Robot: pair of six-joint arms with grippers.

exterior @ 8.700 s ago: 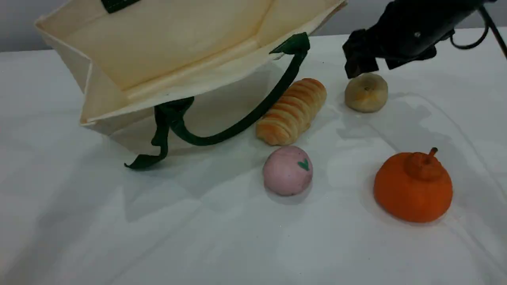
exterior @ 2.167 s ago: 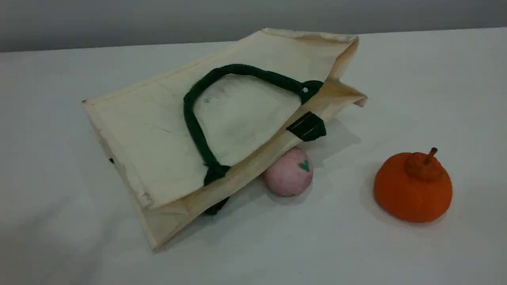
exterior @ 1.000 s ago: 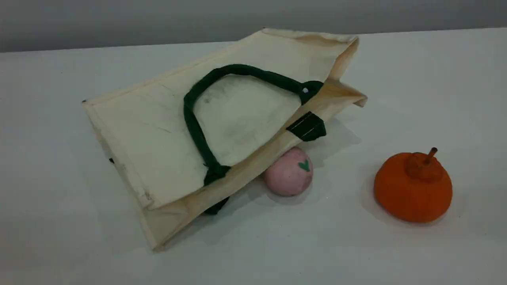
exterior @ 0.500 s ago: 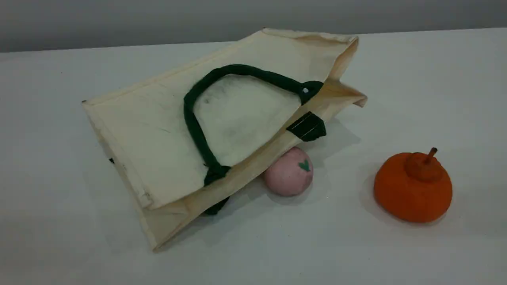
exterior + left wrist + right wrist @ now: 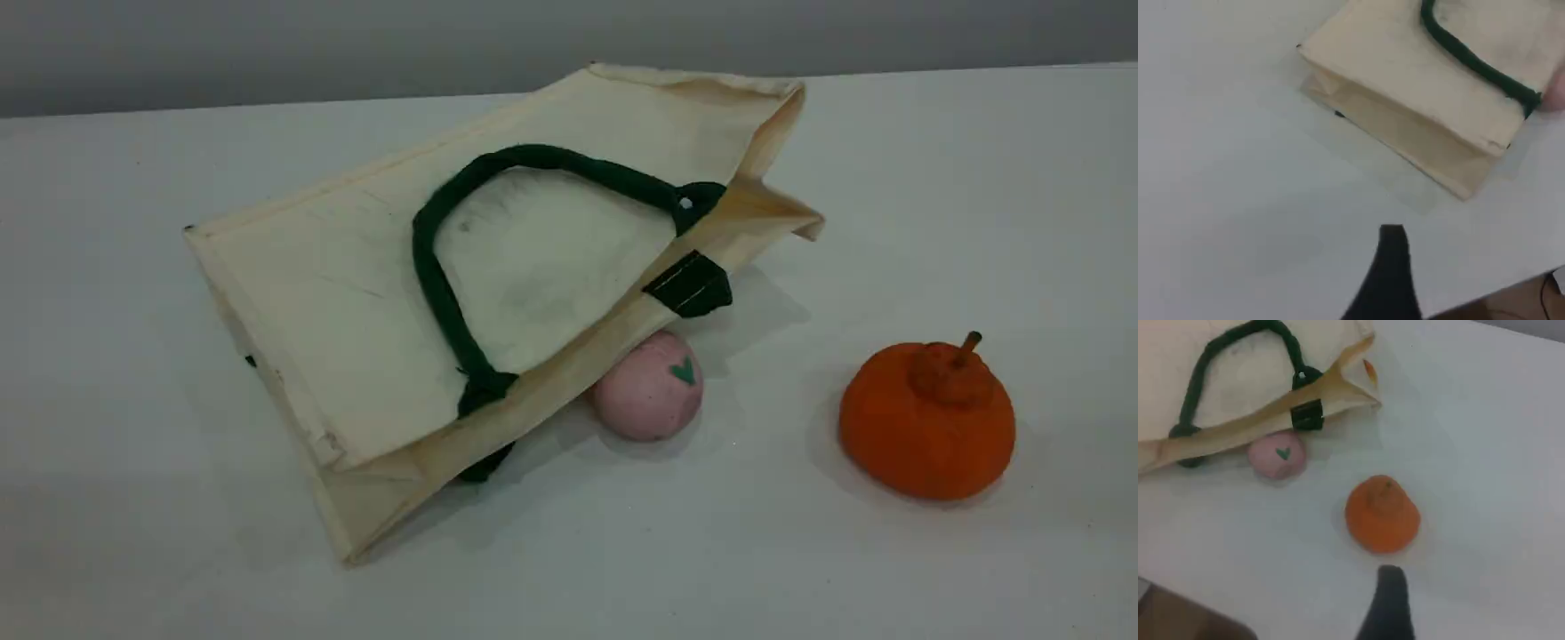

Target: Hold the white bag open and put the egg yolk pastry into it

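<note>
You've got the white bag (image 5: 356,311) lying flat on its side across the middle of the table (image 5: 133,533), mouth slack and pointing toward the near right, upper green handle (image 5: 436,284) draped on the top panel. The egg yolk pastry isn't visible in any view; it may be inside the bag or under it, can't tell which. A bit of the long bread roll shows past the bag's right end in the right wrist view.

Both tools are off the work: left tool (image 5: 1391,235) hangs over bare table beyond the bag's bottom fold, right tool (image 5: 1391,577) sits above the orange fruit (image 5: 926,418). Only one fingertip shows per wrist view; jaws read as spread wide, nothing between them.

Risks from here:
- Pink ball (image 5: 647,387) is touching the bag's near edge, tucked under the lip beside the handle tab. Lift or drag the bag and it'll likely roll toward the near edge
- If the pastry is inside, any lift with the mouth low tips it straight back out
- If it's under the bag, pressing down to pinch the fabric squashes it
- Mouth is collapsed; grabbing one layer only reopens nothing, grabbing both pins it shut
- The handle is loose rope; a fingertip could snag it and drag the whole bag
- Right tool descending blind hits the orange fruit, not the target

Confirm where the pastry is before you call this done
</note>
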